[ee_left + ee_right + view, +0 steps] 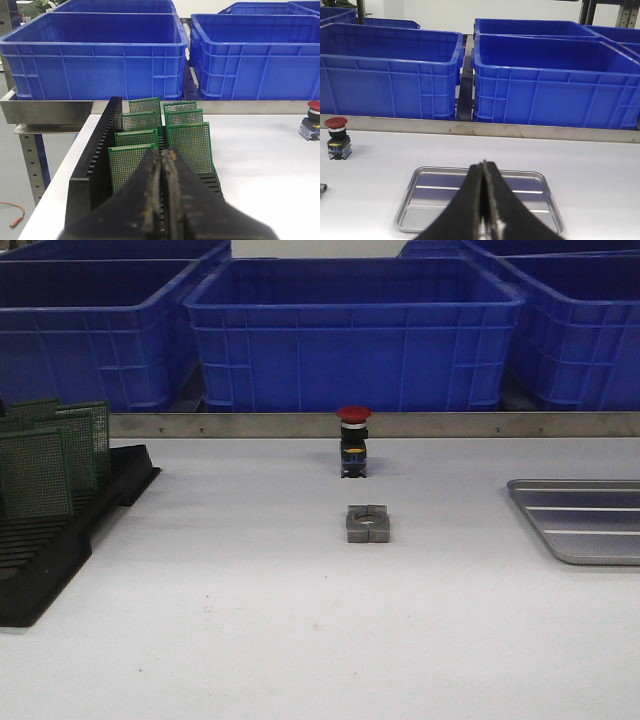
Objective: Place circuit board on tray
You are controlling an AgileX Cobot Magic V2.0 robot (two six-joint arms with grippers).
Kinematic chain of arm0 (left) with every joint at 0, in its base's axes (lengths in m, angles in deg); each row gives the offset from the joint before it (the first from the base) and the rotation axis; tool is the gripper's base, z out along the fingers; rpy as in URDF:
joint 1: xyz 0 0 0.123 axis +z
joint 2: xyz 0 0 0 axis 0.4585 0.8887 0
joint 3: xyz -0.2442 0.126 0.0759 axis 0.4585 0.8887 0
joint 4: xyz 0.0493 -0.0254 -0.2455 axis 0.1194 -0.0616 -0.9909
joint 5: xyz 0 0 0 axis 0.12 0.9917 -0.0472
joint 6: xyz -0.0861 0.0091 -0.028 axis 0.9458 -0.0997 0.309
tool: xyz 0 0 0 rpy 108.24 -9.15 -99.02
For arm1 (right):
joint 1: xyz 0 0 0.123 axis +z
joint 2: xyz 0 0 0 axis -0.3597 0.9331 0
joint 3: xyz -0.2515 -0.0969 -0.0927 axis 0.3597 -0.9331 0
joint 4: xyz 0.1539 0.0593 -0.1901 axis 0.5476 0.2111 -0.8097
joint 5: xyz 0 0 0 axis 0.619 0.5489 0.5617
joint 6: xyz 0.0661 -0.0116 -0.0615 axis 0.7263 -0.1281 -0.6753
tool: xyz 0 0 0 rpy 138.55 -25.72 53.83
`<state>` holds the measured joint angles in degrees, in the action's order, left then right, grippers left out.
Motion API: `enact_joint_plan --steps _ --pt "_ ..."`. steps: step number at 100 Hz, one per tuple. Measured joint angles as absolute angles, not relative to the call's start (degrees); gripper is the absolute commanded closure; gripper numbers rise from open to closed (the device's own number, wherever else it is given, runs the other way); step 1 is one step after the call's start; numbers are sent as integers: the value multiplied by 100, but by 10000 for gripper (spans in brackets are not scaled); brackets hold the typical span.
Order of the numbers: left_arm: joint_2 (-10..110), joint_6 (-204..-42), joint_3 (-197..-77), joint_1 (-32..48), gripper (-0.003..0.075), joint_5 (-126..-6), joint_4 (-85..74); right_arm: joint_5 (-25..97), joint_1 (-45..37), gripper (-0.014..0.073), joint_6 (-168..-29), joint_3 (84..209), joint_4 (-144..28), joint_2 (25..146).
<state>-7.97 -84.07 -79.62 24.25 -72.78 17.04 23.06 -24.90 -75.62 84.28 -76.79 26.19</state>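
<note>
Both grippers are pressed together and hold nothing: the left gripper (163,200) above the rack (92,175), the right gripper (484,200) above the tray (420,186). About 7 boards (190,145) stand upright in 2 rows in the rack, though some may be hidden. 1 button (353,442) and 1 grey block (367,523) sit between rack and tray. At least 4 crates (355,330) stand behind.

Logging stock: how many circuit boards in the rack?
7 visible, upright in the black rack: four in one column, three beside it. The left gripper may hide more.
</note>
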Motion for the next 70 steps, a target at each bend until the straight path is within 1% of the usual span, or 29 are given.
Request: enact_joint_plan --steps 33,70 --pt "-797 -8407 -7962 2425 741 -7278 1704 2306 -2490 706 -7562 8428 -7679 2619" --pt "-797 -8407 -7962 2425 741 -7834 1704 2306 -2490 706 -7562 8428 -7679 2619"
